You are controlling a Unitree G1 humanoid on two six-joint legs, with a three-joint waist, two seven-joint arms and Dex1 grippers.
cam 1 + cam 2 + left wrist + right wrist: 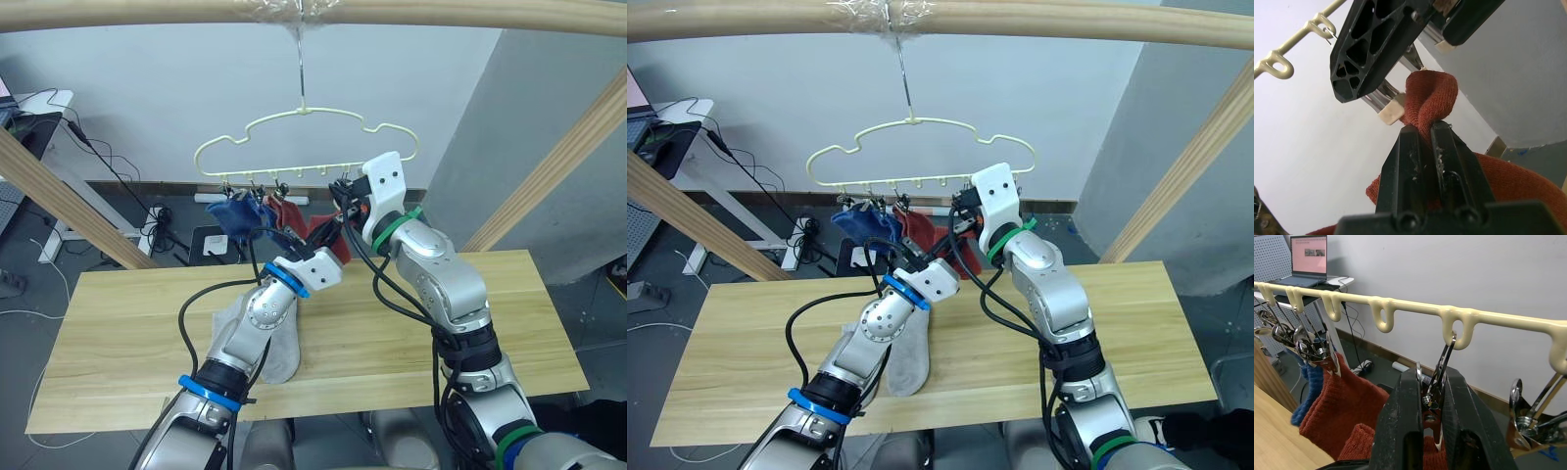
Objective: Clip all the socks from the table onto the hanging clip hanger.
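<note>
While two blue socks (pixel 235 213) hang, two grey socks remain.

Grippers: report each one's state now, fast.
Left gripper: shut on the rust red sock.
Right gripper: shut on a metal clip of the clip hanger.

No legible text; laptop screen (pixel 1309 254) content too small to read.
</note>
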